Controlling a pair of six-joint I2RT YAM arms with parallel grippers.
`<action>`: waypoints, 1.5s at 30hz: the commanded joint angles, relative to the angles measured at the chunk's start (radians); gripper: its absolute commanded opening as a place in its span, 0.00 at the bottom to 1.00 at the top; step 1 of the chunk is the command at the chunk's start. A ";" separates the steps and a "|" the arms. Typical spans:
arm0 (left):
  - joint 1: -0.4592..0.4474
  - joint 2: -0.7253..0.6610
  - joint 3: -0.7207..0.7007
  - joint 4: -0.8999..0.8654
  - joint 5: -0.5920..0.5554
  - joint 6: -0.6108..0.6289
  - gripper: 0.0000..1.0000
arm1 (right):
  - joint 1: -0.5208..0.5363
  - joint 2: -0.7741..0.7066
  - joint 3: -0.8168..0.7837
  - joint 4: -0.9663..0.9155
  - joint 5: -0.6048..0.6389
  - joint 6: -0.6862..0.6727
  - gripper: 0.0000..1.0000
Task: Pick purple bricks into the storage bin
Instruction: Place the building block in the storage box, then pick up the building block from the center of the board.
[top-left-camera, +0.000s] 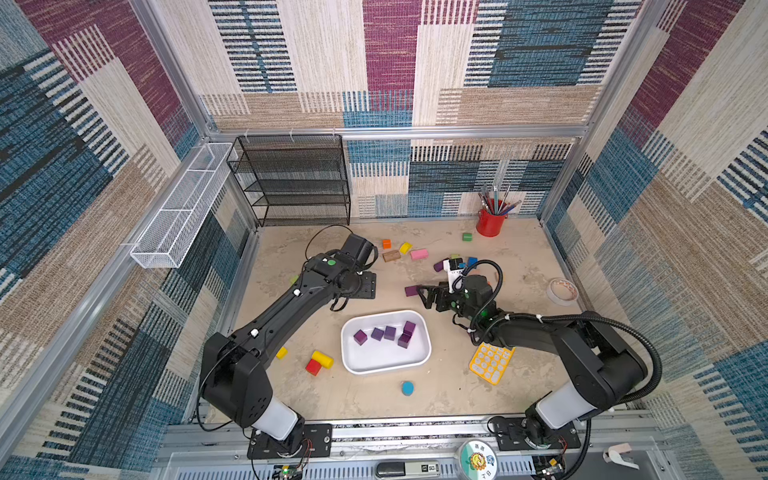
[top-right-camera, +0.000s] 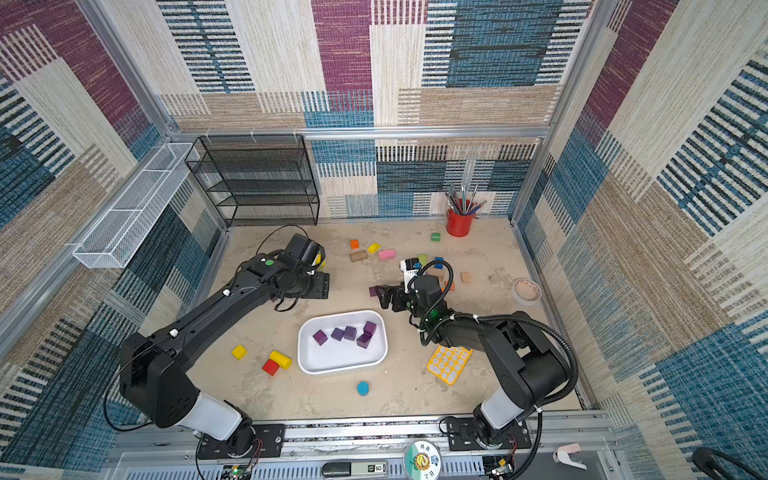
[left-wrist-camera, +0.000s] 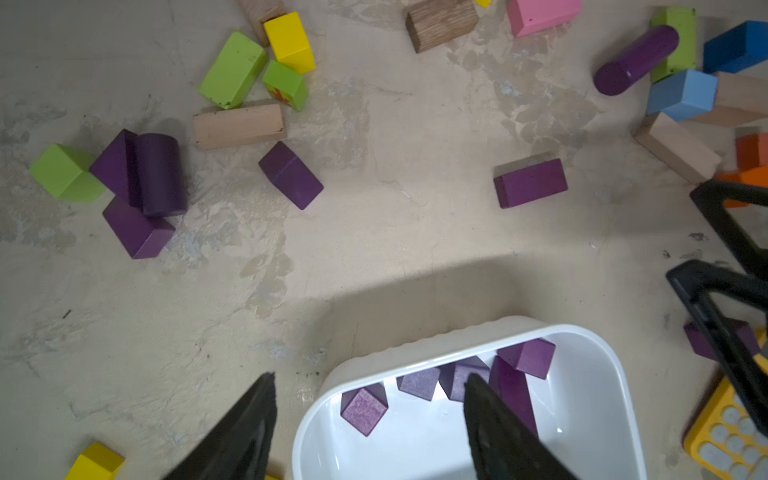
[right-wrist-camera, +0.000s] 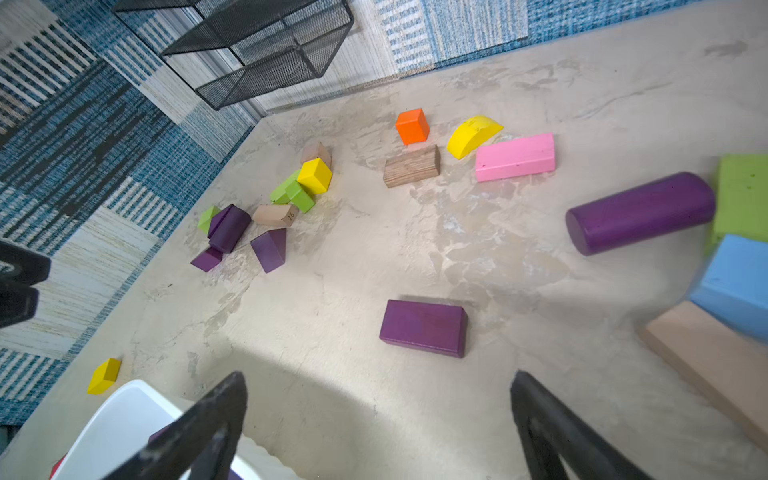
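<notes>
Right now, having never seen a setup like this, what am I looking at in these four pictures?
You are looking at two black robot arms, the left arm and the right arm, mounted at the near edge of a table. Two pictures look down on the whole scene from above. The other two come from a small camera on each arm's wrist, looking past its pincer, called the end effector. The left end effector and the right end effector are both open and hold nothing. Coloured toy blocks lie scattered on the table. Five purple bricks already sit in the white storage bin. Others lie outside it, such as an oblong purple brick and a purple cylinder. A red cup of pencils and a black mesh rack stand at the back.
</notes>
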 joint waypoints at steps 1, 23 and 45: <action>0.044 -0.021 -0.029 -0.041 0.054 -0.034 0.73 | 0.041 0.022 0.055 -0.060 0.065 -0.059 0.99; 0.349 -0.107 -0.252 -0.086 0.261 -0.046 0.71 | 0.262 0.470 0.763 -0.472 0.202 -0.196 0.97; 0.579 -0.170 -0.336 0.043 0.503 -0.056 0.69 | 0.305 0.798 1.285 -0.838 0.204 -0.280 0.85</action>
